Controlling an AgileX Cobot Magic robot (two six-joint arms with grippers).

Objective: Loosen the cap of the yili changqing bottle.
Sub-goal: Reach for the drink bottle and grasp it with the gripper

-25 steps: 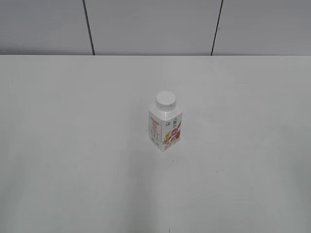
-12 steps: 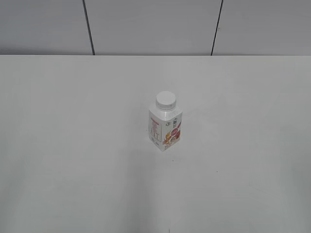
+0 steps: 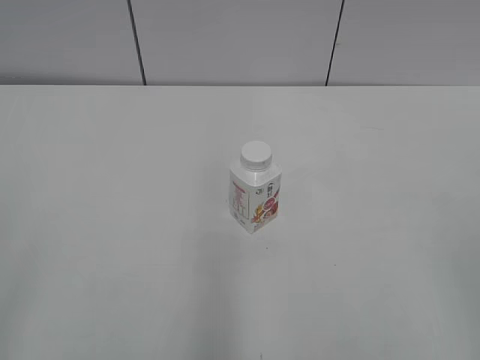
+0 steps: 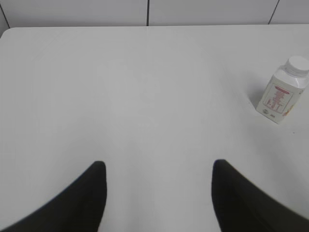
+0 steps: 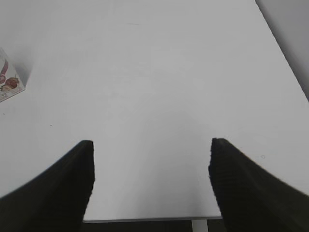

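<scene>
Exterior: no claws in shot, just yili changqing bottle (image 3: 255,196) upright mid-table (image 3: 112,225), cap (image 3: 256,154) on. Left wrist: left gripper (image 4: 158,169) part open, holding nothing, bottle far off to upper right. Right wrist: right gripper (image 5: 150,147) gaping, empty, bottle cropped at left edge.

The yili changqing bottle (image 3: 255,199) stands upright, the cap (image 3: 256,154) on, mid-table (image 3: 112,225).
</scene>
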